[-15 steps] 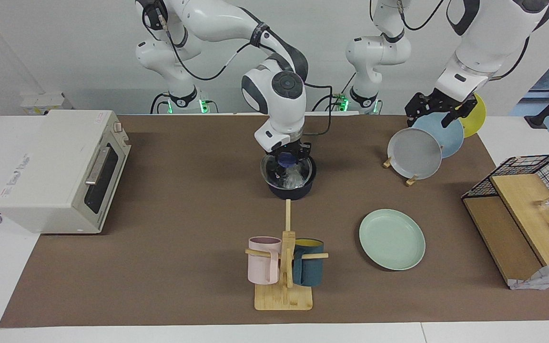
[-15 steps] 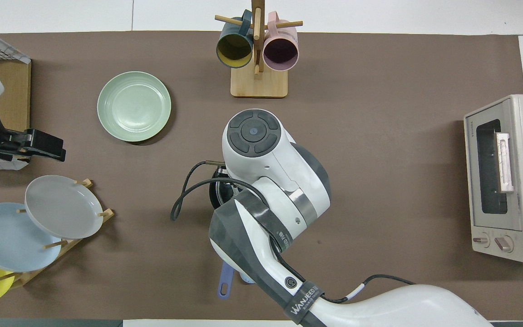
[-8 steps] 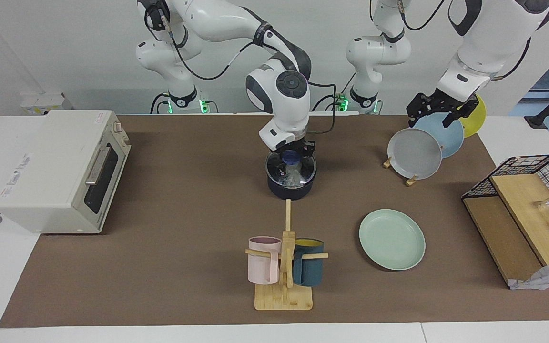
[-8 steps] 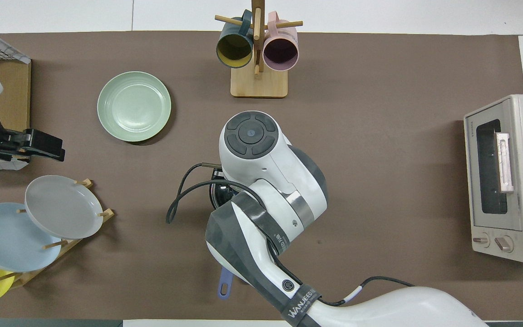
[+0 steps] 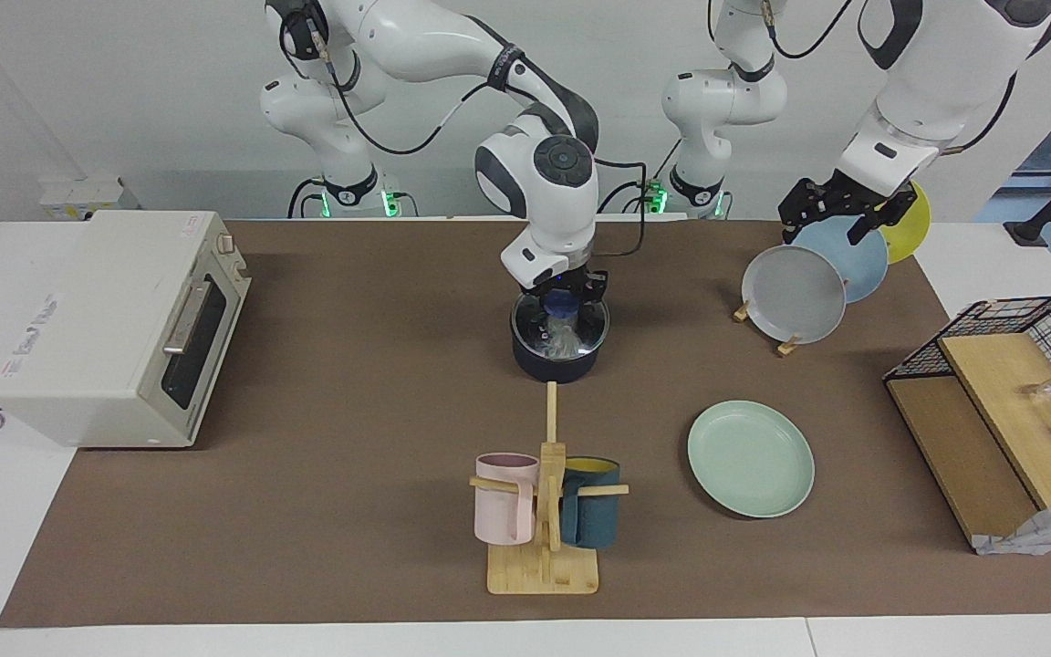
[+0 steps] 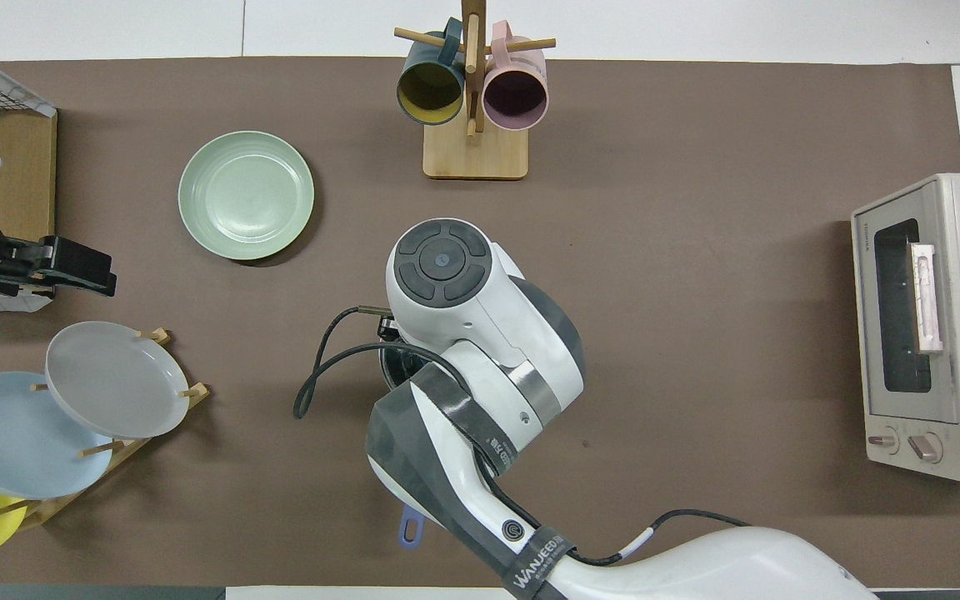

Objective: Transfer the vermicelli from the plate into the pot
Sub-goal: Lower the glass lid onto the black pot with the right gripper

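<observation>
The dark navy pot (image 5: 558,363) stands mid-table with a glass lid (image 5: 583,330) lying flat on it. The white vermicelli (image 5: 564,343) shows through the glass, inside the pot. My right gripper (image 5: 566,294) is straight over the pot, shut on the lid's blue knob (image 5: 565,303). In the overhead view my right arm hides the pot except its rim (image 6: 391,372) and handle end (image 6: 410,528). The mint-green plate (image 5: 750,459) is bare, farther from the robots, toward the left arm's end. My left gripper (image 5: 840,212) waits above the plate rack.
A rack holds upright grey (image 5: 795,294), blue and yellow plates. A wooden mug tree (image 5: 546,497) with pink and teal mugs stands farther out than the pot. A toaster oven (image 5: 119,324) sits at the right arm's end, a wire basket (image 5: 1018,365) at the left arm's end.
The glass lid went from tilted above the pot to lying flat on it. My right wrist shifted slightly with it. The left arm barely moved.
</observation>
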You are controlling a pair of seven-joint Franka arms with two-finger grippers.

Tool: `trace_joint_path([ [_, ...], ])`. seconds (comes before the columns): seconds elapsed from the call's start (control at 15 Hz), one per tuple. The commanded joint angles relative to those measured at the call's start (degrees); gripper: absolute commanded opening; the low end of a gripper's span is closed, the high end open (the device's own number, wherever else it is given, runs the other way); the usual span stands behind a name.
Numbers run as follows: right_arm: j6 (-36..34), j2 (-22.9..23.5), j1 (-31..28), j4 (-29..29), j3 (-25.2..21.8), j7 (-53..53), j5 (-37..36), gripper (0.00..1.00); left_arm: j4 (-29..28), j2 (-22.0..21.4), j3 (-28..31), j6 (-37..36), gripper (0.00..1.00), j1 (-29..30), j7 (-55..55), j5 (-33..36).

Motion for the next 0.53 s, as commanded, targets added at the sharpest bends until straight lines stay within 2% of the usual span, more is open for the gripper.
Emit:
trace_joint_path([
  [0.0, 3.34, 0.31, 0.44, -1.46, 0.29, 1.33, -4.98, 0.45, -0.85, -0.77, -0.25, 0.17, 1.0, 0.58, -0.15, -0.71],
  [0.13, 4.47, -0.04, 1.23, -2.77, 0.29, 1.41, -6.23, 0.46, -0.85, -0.77, -0.25, 0.17, 1.0, 0.57, -0.15, -0.71],
  [0.33, 5.45, -0.13, 1.23, -3.13, 0.29, 1.68, -6.32, 0.58, -0.85, -0.77, -0.25, 0.17, 1.0, 0.57, -0.15, -0.71],
  [0.4, 5.71, -0.13, 1.23, -3.13, 0.29, 1.85, -6.23, 0.64, -0.85, -0.77, -0.25, 0.08, 1.0, 0.66, -0.15, -0.71],
  [0.47, 5.8, -0.13, 1.15, -3.21, 0.29, 1.85, -6.23, 0.88, -0.85, -0.77, -0.25, 0.17, 1.0, 0.58, -0.15, -0.71],
])
